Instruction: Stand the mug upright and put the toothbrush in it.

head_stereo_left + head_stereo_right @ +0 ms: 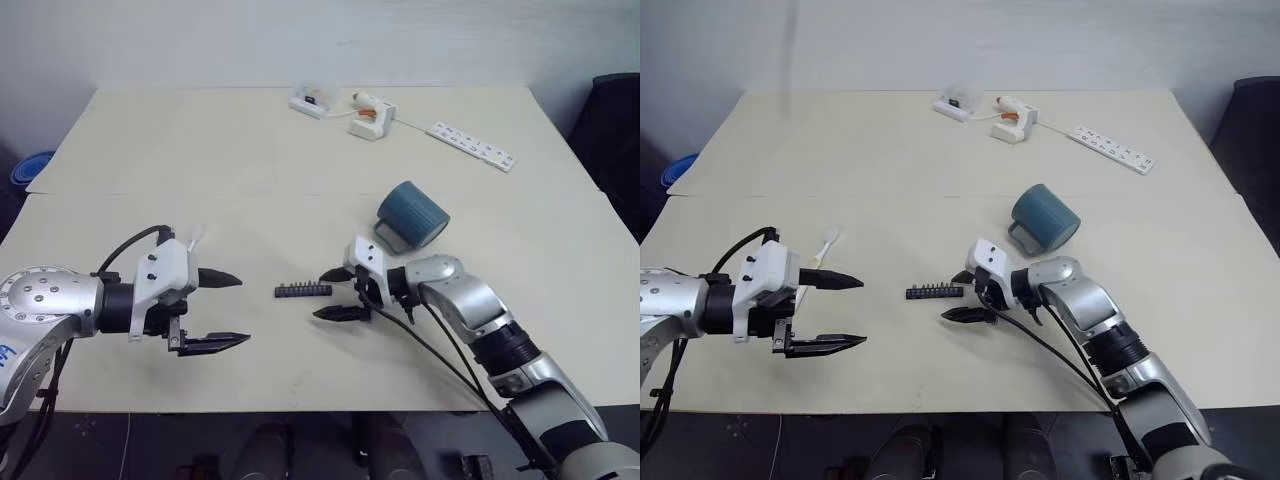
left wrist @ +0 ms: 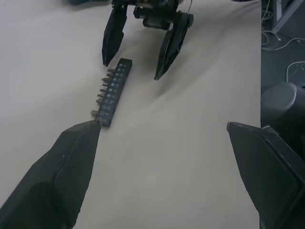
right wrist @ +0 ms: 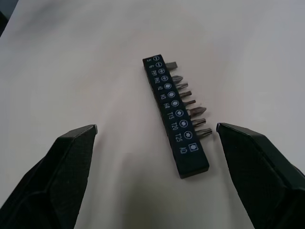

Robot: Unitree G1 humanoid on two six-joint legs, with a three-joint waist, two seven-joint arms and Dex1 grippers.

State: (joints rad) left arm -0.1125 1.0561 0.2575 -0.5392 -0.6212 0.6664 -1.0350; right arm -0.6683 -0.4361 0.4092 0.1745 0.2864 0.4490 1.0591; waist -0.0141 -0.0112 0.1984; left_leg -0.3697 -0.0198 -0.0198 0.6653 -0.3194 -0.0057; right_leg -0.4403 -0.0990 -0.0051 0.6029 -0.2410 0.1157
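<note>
Your right hand (image 1: 335, 294) sits low over the desk (image 1: 250, 160) near the middle, fingers spread wide and pointing left, holding nothing. Just beyond its fingertips lies the black bit strip (image 1: 303, 291), flat on the desk, apart from both fingers; in the right wrist view it lies between the 2 fingers and a little ahead of them. The mug (image 1: 411, 217) lies on its side just behind and to the right of that hand, far side of it, with its handle toward the near side and against the desk; the hand does not touch it. Your left hand (image 1: 230, 310) hovers at the near left, also spread wide and empty, fingers pointing right toward the strip and well short of it. The toothbrush (image 1: 827, 243) lies on the desk just beyond the left hand, only its white head end showing past the wrist, well apart from the mug. At the far edge you have a white glue gun (image 1: 368, 113), a small white box (image 1: 311, 102) and a power strip (image 1: 472, 144).
</note>
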